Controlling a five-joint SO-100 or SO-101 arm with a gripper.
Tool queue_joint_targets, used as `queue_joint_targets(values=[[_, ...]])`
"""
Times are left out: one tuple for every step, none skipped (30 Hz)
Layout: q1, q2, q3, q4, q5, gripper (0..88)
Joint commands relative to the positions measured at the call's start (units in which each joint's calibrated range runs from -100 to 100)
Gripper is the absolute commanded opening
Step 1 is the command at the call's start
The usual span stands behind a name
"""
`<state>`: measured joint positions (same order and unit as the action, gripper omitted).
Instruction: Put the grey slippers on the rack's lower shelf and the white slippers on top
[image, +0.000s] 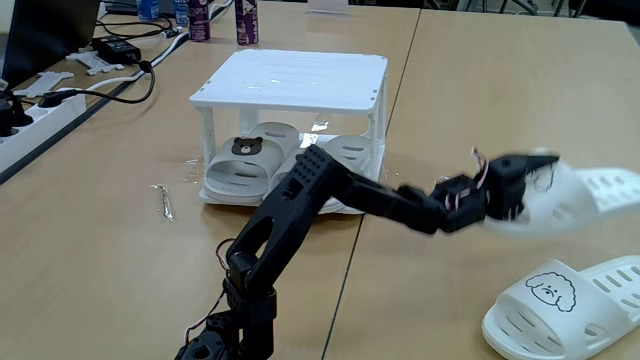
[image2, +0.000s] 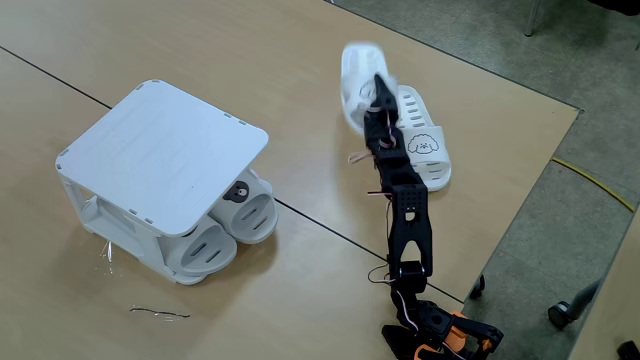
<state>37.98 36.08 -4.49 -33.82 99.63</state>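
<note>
Cream white slipper, slotted strap, blurred, clamped in gripper jaws.
Black arm stretched low, right of rack in a fixed view.

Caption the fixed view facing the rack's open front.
Gripper lifts one white slipper; grey pair sits on the rack's lower shelf.

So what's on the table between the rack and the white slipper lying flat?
Bare tabletop with a seam; the arm crosses above it. Both fixed views show nothing lying on the table between rack and slipper.
</note>
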Motion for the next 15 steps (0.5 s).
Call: queue_joint_targets(values=[[0.4, -22.6, -5.3, 9.3, 0.4, 0.7], [0.4, -25.2, -5.3, 11.5, 0.4, 0.7], [0.4, -27.8, -5.3, 13.6, 0.4, 0.7], [0.4, -30.3, -5.3, 16.0, 0.4, 0.7], [0.4, -33.8, -5.4, 19.6, 0.4, 0.7], [0.4, -36.4, -5.5, 22.6, 0.4, 0.7], [0.4, -39.1, -5.6, 25.6, 0.4, 0.7], [0.3, -41.8, -5.7, 28.7, 0.4, 0.7], [0.2, -44.4, -5.7, 31.8, 0.4, 0.7], [0.2, -46.8, -5.9, 34.9, 0.4, 0.7], [0.0, -49.2, -6.0, 37.9, 0.4, 0.7], [-0.1, -51.4, -6.1, 40.5, 0.4, 0.7], [-0.7, -54.1, -6.0, 43.2, 0.4, 0.7], [-2.2, -55.8, -5.7, 44.6, 0.4, 0.7], [-4.1, -57.4, -5.7, 45.4, 0.4, 0.7]])
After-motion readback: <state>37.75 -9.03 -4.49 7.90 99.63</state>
